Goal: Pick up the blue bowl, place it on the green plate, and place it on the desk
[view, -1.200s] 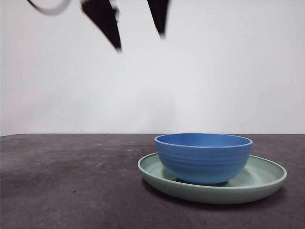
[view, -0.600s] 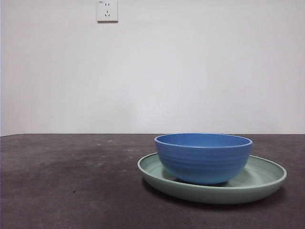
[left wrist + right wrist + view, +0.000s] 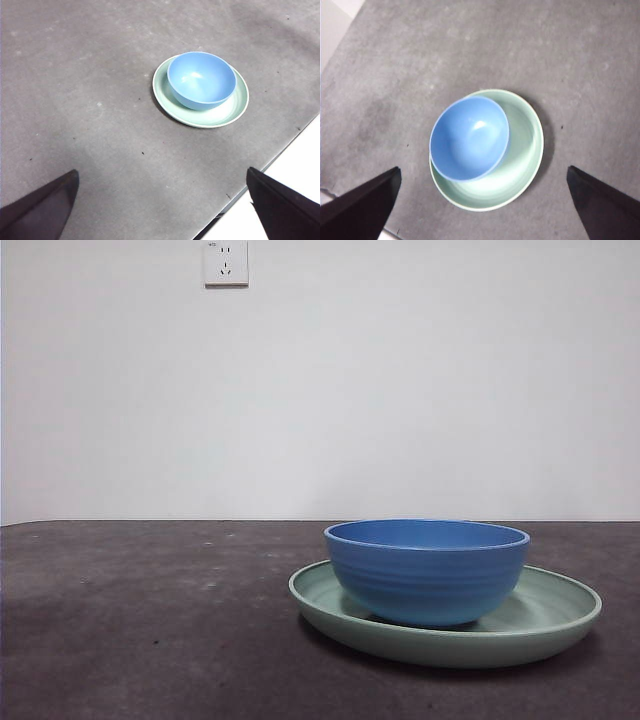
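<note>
Front view: blue bowl (image 3: 427,572) sits upright inside the green plate (image 3: 545,625), and the plate lies flat on the desk (image 3: 150,620). Bowl is off-centre on the plate, so more bare plate shows on one side than the other. White wall outlet (image 3: 225,262) is up on the back wall. No arm or gripper shows in this view. Left wrist view: left gripper (image 3: 165,200) hangs high above the desk (image 3: 75,90), jaws spread wide, nothing between them, only bare tabletop under the gap. Blue bowl (image 3: 201,80) on green plate (image 3: 239,102) is well apart from the jaws, near the desk's edge, where a white surface begins past it. Right wrist view: right gripper (image 3: 485,200) is also up high with jaws wide apart and holding nothing. Blue bowl (image 3: 469,138) and green plate (image 3: 527,145) lie almost directly below, between the two jaw tips as seen from this camera, not touched by either. Bowl's rim overlaps the plate's rim on one side and leaves a wide crescent of plate bare on the other. Bowl is empty, with a glossy highlight inside. Desk (image 3: 580,60) is speckled grey around the stack.
</note>
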`<state>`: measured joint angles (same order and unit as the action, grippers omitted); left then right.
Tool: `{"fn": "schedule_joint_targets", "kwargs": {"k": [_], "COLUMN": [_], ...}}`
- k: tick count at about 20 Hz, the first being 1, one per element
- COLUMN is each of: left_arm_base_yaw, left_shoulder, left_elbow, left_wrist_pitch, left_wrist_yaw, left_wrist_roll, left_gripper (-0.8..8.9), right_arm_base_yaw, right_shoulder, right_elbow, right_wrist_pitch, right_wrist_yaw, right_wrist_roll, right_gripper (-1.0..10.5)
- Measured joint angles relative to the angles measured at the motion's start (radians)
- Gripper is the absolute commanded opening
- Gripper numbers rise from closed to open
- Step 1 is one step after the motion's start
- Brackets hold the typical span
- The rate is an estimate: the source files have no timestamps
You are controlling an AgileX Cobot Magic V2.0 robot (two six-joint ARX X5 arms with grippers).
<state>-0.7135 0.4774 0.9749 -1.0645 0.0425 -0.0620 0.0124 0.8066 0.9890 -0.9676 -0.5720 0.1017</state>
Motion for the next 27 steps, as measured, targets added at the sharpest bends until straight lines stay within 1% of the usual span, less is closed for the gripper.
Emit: {"fn": "schedule_joint_targets", "kwargs": {"k": [3,6,9,13,14,17,19,20,23,27], "left_arm_base_yaw": [0.0,0.0,0.0,0.0,0.0,0.0,0.0,0.0,0.0,0.0], "left_shoulder": [0.0,0.0,0.0,0.0,0.0,0.0,0.0,0.0,0.0,0.0], "left_elbow": [0.0,0.0,0.0,0.0,0.0,0.0,0.0,0.0,0.0,0.0], "left_wrist_pitch": [0.002,0.003,-0.001,-0.001,-0.001,-0.001,-0.001,-0.001,-0.001,-0.001], "left_wrist_yaw": [0.002,0.002,0.002,0.002,0.002,0.002,0.002,0.002,0.002,0.002], "left_wrist_roll": [-0.001,-0.003,-0.003,-0.003,-0.003,-0.003,-0.003,-0.003,-0.003,-0.003], "left_gripper": [6.57,6.57,6.57,6.57,6.57,6.57,6.57,6.57,6.57,6.57], "right_arm_base_yaw": [0.003,0.031,0.058,0.086,0.087,0.09,0.093,0.098,0.116,0.151], "right_shoulder": [0.046,0.144,0.272,0.452,0.49,0.581,0.637,0.664,0.733,0.8], "right_elbow": [0.0,0.0,0.0,0.0,0.0,0.0,0.0,0.0,0.0,0.0], "right_wrist_pitch": [-0.017,-0.018,-0.016,0.002,0.02,0.089,0.129,0.148,0.199,0.241], "right_wrist_yaw": [0.009,0.029,0.081,0.169,0.181,0.183,0.182,0.182,0.181,0.182], "right_wrist_roll": [0.01,0.011,0.009,-0.018,-0.027,-0.047,-0.052,-0.054,-0.054,-0.054], "right_gripper": [6.5,6.5,6.5,6.5,6.5,6.5,5.6,5.4,5.3,4.1]}}
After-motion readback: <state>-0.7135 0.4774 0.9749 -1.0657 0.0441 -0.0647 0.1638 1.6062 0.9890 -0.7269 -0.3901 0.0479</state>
